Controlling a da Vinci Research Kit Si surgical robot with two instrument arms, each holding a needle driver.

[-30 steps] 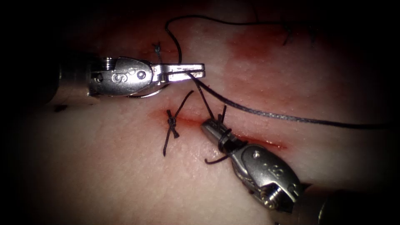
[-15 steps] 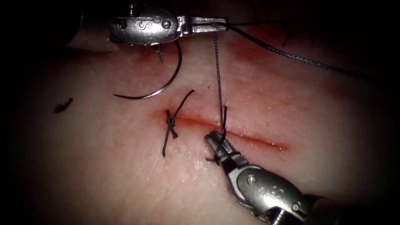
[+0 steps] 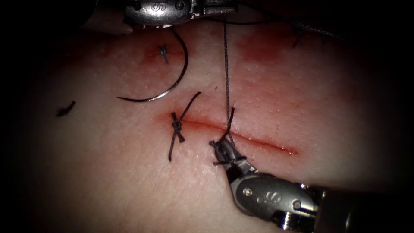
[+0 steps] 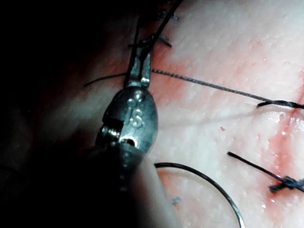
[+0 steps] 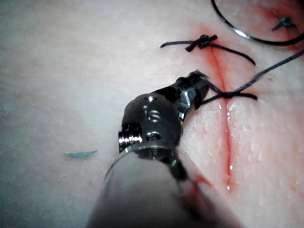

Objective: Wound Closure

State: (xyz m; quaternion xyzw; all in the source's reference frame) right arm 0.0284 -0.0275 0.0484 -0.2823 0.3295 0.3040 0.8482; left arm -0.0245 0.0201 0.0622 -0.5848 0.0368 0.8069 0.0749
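Your left tool (image 3: 217, 7) has climbed from mid-frame to the top edge over the last second, jaws clenched on the thread (image 3: 225, 69), which now runs taut and nearly vertical down to the cut (image 3: 250, 140). A second ago that strand ran short between the two tools' jaws; the length toward the right edge still trails loose.

Your right tool (image 3: 226, 151) sits at lower centre, tips just below the cut. Its jaws appear clamped on the short thread end (image 3: 224, 162), with wraps of thread around them; it has shifted little while the left pulled away. Judgement: opposing pull, so a throw is likely being snugged at the second stitch site.

The curved needle (image 3: 172, 86) is held by neither tool. It lies free on the tissue surface in the upper left, above the cut, not in the tissue.

The finished knot (image 3: 176, 126) stands at the cut's left end. A cut thread scrap (image 3: 65, 109) lies at far left.
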